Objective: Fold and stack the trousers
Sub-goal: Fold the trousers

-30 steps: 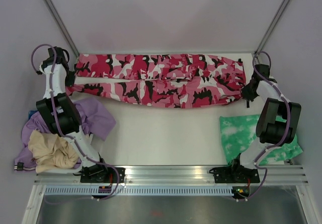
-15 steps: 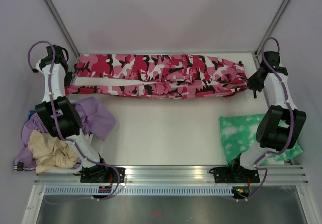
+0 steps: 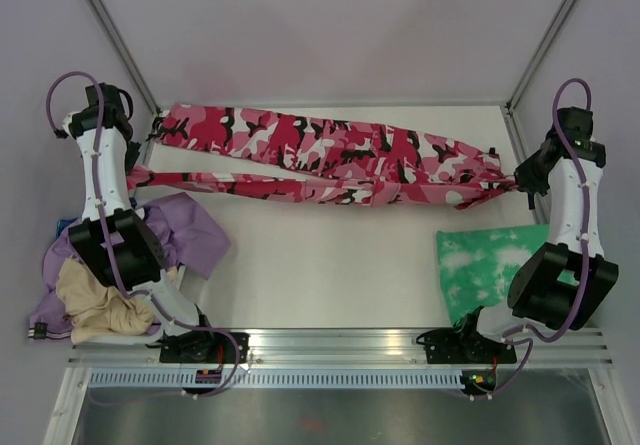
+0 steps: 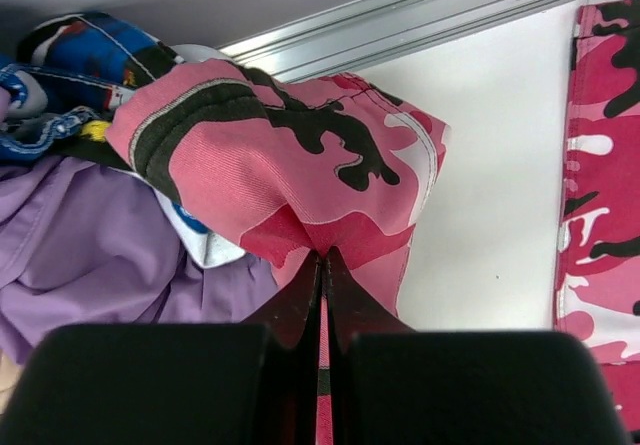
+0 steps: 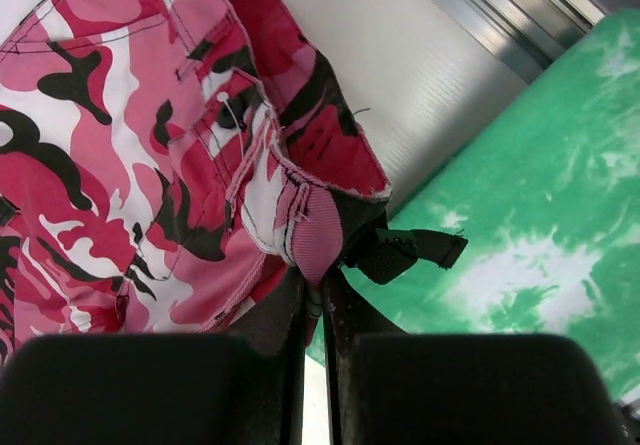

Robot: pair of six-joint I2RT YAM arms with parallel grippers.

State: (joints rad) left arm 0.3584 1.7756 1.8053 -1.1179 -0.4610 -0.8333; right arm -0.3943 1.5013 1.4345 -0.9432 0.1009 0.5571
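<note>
Lengthwise fold in hand: L gripper (image 4: 322,257) is pinching the leg cuff (image 4: 300,155) at frame left, R gripper (image 5: 314,283) is clamping the waistband (image 5: 310,230) at frame right; trousers (image 3: 330,160) are stretching across upper middle. Next prob. needs both arms carrying the lifted edge over in sync.

Open table (image 3: 330,265) among trousers (image 3: 330,150) (far), lilac heap (image 3: 190,230), tie-dye garment (image 3: 480,265)

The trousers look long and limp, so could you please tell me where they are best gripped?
At the two ends, from outside: the left gripper shut on a leg cuff, the right gripper on the waistband corner. Pinched there, the trousers stretch taut lengthwise, ready to fold.
</note>
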